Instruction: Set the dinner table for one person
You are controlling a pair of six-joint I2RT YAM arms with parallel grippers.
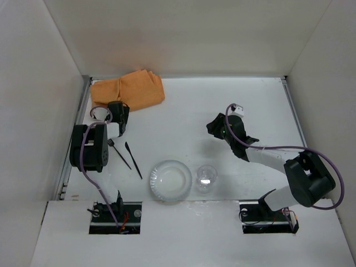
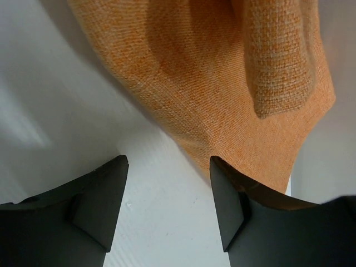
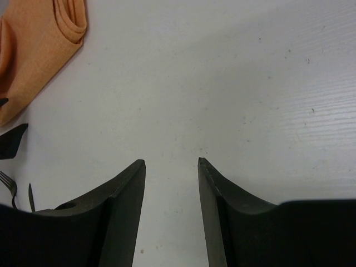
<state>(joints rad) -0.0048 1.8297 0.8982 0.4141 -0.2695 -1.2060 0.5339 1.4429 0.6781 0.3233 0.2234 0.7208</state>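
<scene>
Desk (image 1: 189, 111): one, white and matte, walled by white panels and filling the middle and lower part of the top view, with everything else standing on it.

Count on the desk:
- One orange cloth (image 1: 129, 88), folded and rumpled, in the far left corner.
- One black fork (image 1: 120, 154), near left, lying at a slant with its tines toward the far side.
- One black knife (image 1: 133, 160), just right of the fork and almost parallel to it. The two lie apart.
- One clear round plate (image 1: 170, 181), near the front edge and right of the knife.
- One clear glass (image 1: 206, 178), upright, just beside the plate on its right. I cannot tell whether they touch.

Left end effector (image 1: 119, 107): at the near edge of the cloth, pointing toward it. In the wrist view the left end effector (image 2: 168, 166) has its jaws spread fairly wide with only bare desk between them. The cloth (image 2: 222, 83) fills the space ahead. The right finger's tip overlaps the cloth's edge, but contact cannot be told.

Right end effector (image 1: 214, 127): mid-desk, well apart from every item. In the wrist view the right end effector (image 3: 171, 164) has its jaws parted, a narrower gap than the left, over bare desk and holding nothing. The cloth (image 3: 33, 44) shows at the upper left, and the fork's tines (image 3: 8, 182) at the left edge.
</scene>
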